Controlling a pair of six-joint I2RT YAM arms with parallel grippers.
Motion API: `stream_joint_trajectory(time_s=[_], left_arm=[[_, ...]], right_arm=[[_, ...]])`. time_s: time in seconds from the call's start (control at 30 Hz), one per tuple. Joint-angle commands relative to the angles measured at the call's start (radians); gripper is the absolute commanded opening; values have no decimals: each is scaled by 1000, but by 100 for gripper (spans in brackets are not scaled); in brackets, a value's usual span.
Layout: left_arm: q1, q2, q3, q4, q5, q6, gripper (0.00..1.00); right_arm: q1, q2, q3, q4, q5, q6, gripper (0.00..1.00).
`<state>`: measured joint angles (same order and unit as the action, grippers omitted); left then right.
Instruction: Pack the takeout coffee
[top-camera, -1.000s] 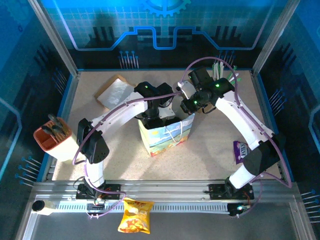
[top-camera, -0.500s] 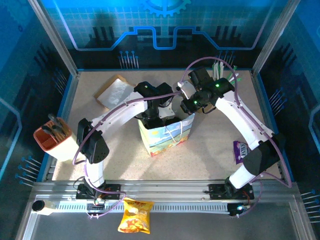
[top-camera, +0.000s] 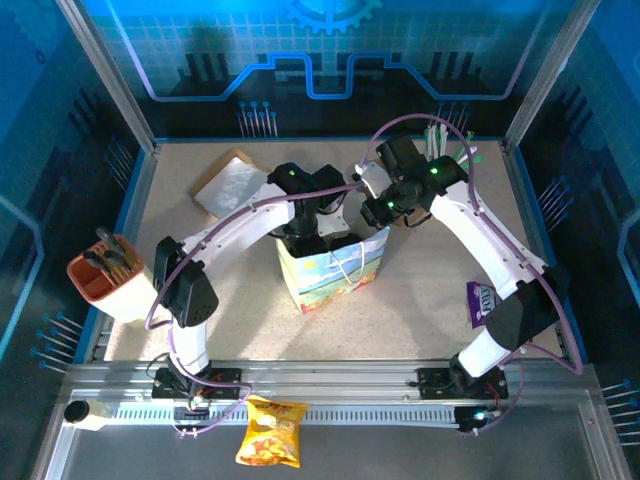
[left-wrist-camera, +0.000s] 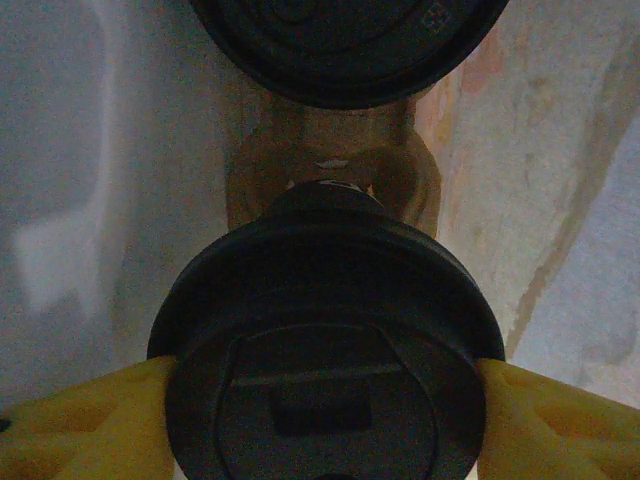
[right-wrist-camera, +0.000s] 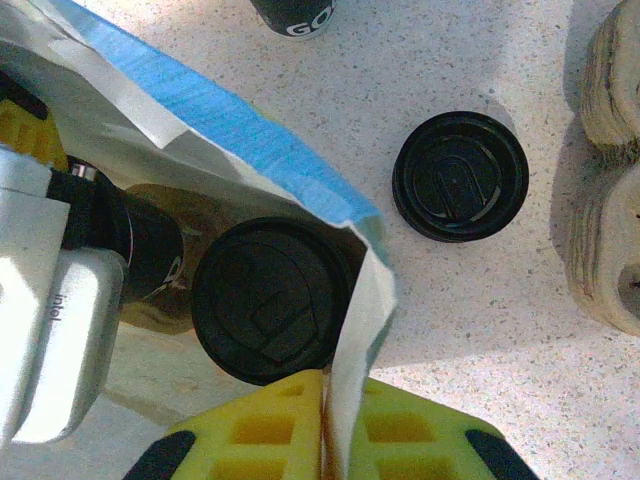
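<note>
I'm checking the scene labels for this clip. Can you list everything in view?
takeout coffee: one, black lid showing, inside the bag
second lid: one, black, just beyond the coffee
paper bag: one, white with colourful print, table centre
loose lid: one, black, on the table beside the bag
holder: one, orange, left edge
flat packet: one, pale, far left
purple packet: one, purple, right edge
crisp bag: one, yellow, in front of the arm bases
left gripper: one, yellow fingers, closed on the coffee's lid
right gripper: one, yellow fingers, pinching the bag's rim
</note>
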<state>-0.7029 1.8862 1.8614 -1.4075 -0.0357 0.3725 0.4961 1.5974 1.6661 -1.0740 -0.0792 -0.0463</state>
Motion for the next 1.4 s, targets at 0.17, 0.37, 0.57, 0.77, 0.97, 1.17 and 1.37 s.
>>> stream_joint_trajectory(time_s=[0.17, 0.37, 0.57, 0.77, 0.97, 1.17, 1.37], left_arm=[[6, -1, -15, -6, 25, 5, 48], [6, 1, -13, -6, 26, 5, 48], [7, 1, -13, -6, 26, 5, 48], [6, 4, -11, -6, 36, 6, 48], [6, 7, -7, -5, 46, 8, 48], [7, 6, -8, -1, 57, 9, 48], [6, 6, -8, 4, 57, 12, 48]], right_arm=[[-11, 4, -3, -15, -4, -12, 13], [-11, 1, -5, -15, -4, -11, 12], [-11, 5, -3, -15, -4, -13, 13], [-11, 5, -3, -15, -6, -13, 13], [-11, 5, -5, -15, -6, -14, 12], [-11, 5, -6, -16, -7, -14, 12], [-11, 8, -5, -17, -7, -14, 12]])
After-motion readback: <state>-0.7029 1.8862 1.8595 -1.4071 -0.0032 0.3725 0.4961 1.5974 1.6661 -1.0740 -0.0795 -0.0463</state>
